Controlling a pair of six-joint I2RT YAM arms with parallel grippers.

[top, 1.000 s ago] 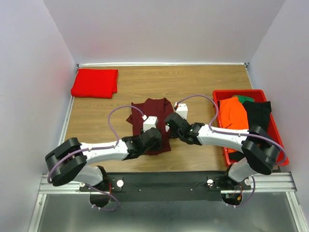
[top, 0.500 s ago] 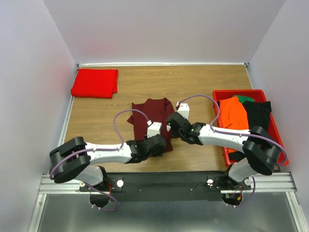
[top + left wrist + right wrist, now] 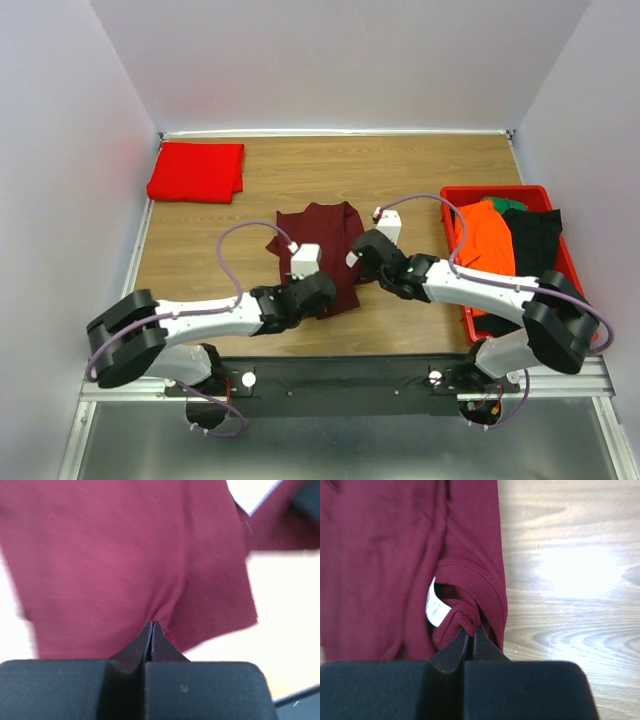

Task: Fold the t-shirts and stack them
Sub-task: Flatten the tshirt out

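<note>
Both arms pinch the dark maroon t-shirt (image 3: 322,232) lying mid-table, near the front edge.

The left gripper (image 3: 152,626) has its jaws closed on a puckered fold of the soft maroon cloth near its hem. The right gripper (image 3: 471,630) has its jaws shut on the ribbed collar, just beside the small white neck label (image 3: 435,608). The shirt lies partly folded and rumpled on the pale wood-grain table (image 3: 420,175). A bright red t-shirt (image 3: 197,171) sits folded into a neat rectangle at the far left corner, well apart. Along the right edge stands a red plastic bin (image 3: 497,190) holding crumpled orange (image 3: 483,238), black (image 3: 534,232) and green (image 3: 507,203) cloth. The two arms' wrists crowd over the near part of the shirt.
</note>
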